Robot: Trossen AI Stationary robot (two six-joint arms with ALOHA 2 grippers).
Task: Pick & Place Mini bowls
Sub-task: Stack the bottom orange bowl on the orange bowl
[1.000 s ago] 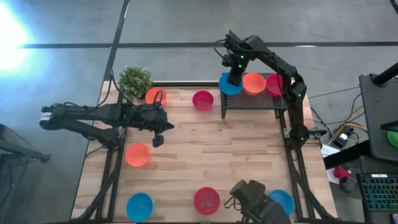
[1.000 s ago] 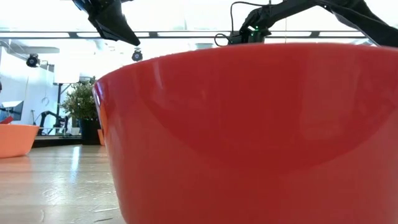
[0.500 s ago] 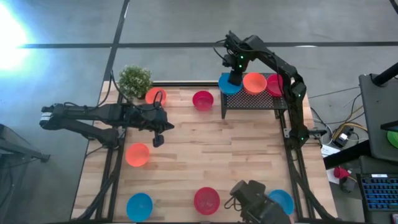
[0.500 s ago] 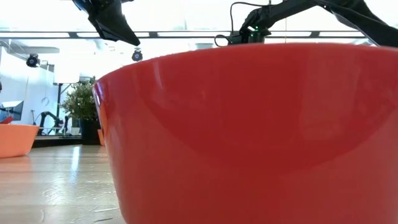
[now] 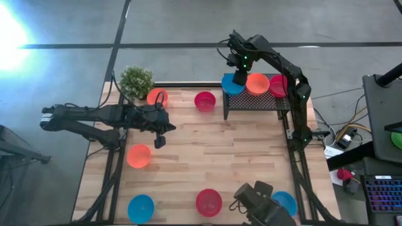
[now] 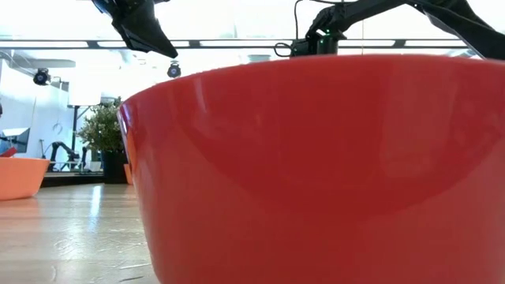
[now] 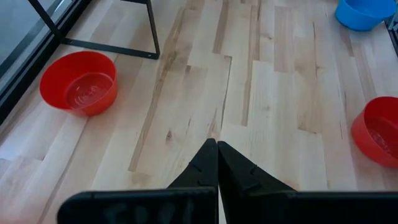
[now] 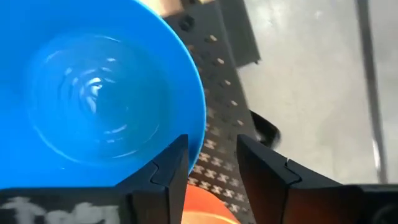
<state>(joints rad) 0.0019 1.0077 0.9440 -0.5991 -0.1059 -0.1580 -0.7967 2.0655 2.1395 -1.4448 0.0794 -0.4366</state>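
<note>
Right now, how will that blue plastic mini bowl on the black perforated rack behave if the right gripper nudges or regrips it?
The round blue plastic mini bowl looks thin-walled, so probably light and easily shoved. Its glossy surface suggests it may slip on the black perforated metal rack. The open right gripper straddles its rim; a rim pinch likely tilts it.

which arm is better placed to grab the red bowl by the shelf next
Left, probably. The left gripper hangs shut over mid-table, with the red bowl ahead of it in its wrist view. The right gripper is open over the blue bowl on the black shelf.
</note>
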